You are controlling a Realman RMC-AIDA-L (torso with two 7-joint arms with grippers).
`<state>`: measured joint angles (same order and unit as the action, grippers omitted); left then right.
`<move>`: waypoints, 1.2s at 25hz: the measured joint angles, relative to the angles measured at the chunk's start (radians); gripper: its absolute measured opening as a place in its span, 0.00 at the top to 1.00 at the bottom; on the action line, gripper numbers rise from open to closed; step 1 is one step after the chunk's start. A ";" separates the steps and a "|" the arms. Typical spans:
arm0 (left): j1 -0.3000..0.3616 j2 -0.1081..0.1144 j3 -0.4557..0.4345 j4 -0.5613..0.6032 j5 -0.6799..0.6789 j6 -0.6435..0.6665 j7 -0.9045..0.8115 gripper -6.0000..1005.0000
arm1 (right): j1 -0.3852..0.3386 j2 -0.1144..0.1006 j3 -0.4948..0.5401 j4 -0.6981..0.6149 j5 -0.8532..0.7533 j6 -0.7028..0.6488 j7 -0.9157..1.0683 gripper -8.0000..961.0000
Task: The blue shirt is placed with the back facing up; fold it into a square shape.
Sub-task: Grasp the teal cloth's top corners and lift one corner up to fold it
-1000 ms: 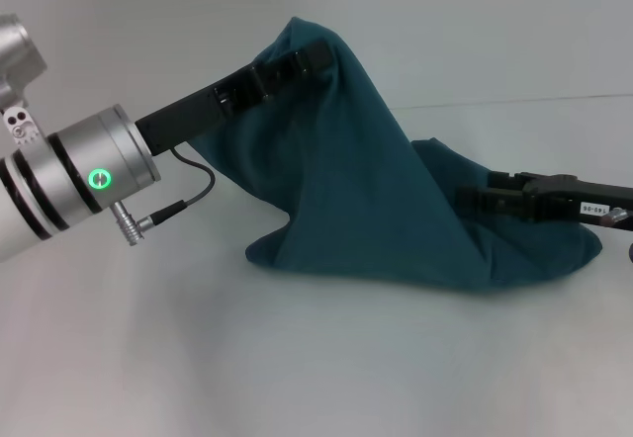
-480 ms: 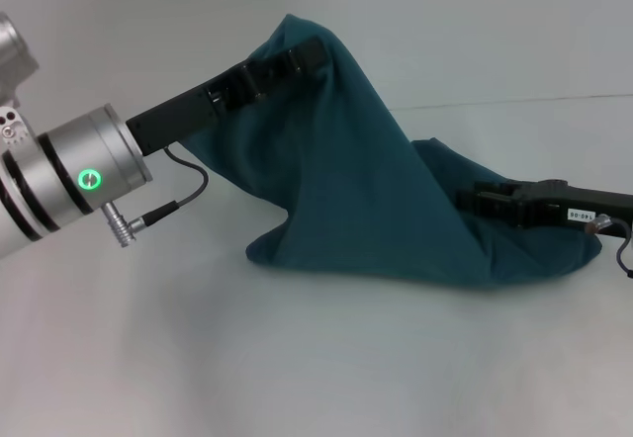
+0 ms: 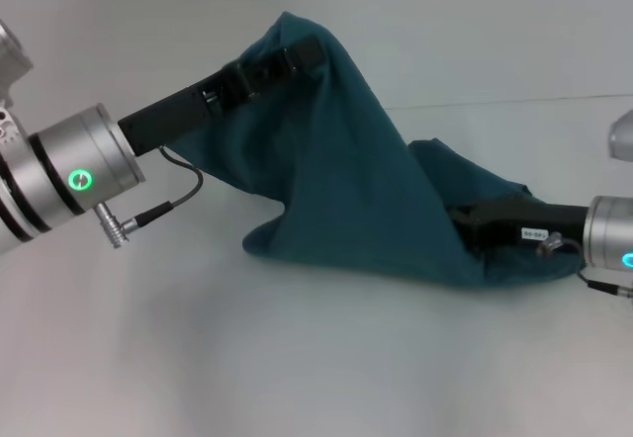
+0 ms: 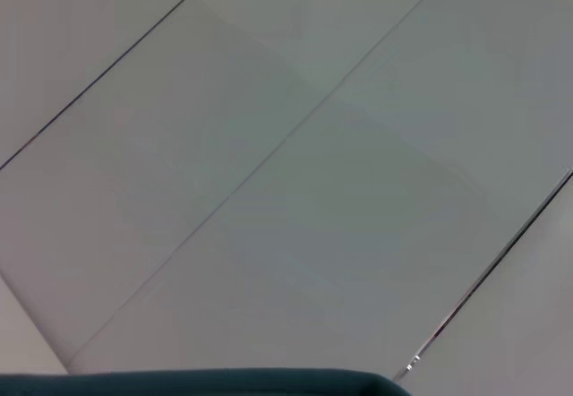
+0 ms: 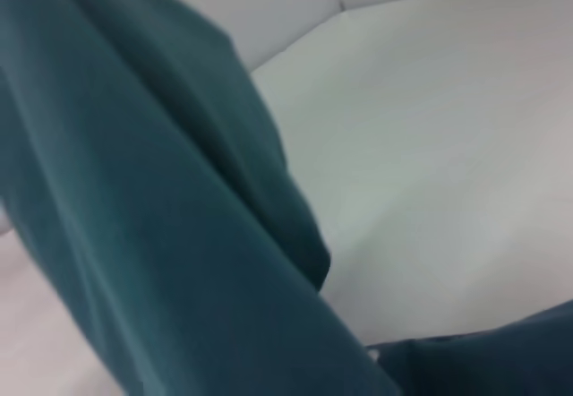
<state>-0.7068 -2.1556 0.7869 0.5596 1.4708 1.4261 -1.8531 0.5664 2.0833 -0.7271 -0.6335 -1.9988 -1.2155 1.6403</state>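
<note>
The blue shirt (image 3: 346, 190) is pulled up into a tent shape over the white table (image 3: 297, 358). My left gripper (image 3: 297, 59) holds one edge high at the back left, shut on the cloth. My right gripper (image 3: 467, 223) sits low at the right, just above the table, shut on a lower edge with folds draped around its fingers. The rest of the shirt lies bunched on the table between the two arms. Shirt cloth (image 5: 134, 217) fills much of the right wrist view. In the left wrist view only a thin strip of the shirt (image 4: 197, 383) shows.
The table edge meets the back wall (image 3: 514, 22) along a line behind the shirt. The left arm's cable and plug (image 3: 148, 215) hang below its wrist. Bare tabletop (image 5: 448, 145) lies beyond the cloth in the right wrist view.
My right arm has pushed in leftward and lower, so its silver wrist now shows and cloth folds over the gripper. The left arm has drawn back slightly, still holding the edge high.
</note>
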 joint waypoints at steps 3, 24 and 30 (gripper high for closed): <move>0.000 0.000 0.000 0.013 0.000 0.003 -0.009 0.88 | 0.003 0.002 -0.023 0.000 0.002 0.000 -0.005 0.92; 0.017 -0.003 0.070 0.029 0.028 0.018 -0.008 0.88 | 0.252 0.023 -0.087 0.334 0.012 0.163 -0.100 0.99; 0.007 -0.008 0.080 -0.024 0.029 0.002 0.040 0.88 | 0.218 0.021 -0.086 0.338 0.143 0.188 -0.159 0.99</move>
<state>-0.6997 -2.1635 0.8667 0.5356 1.4997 1.4280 -1.8126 0.7848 2.1048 -0.8133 -0.2956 -1.8554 -1.0275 1.4812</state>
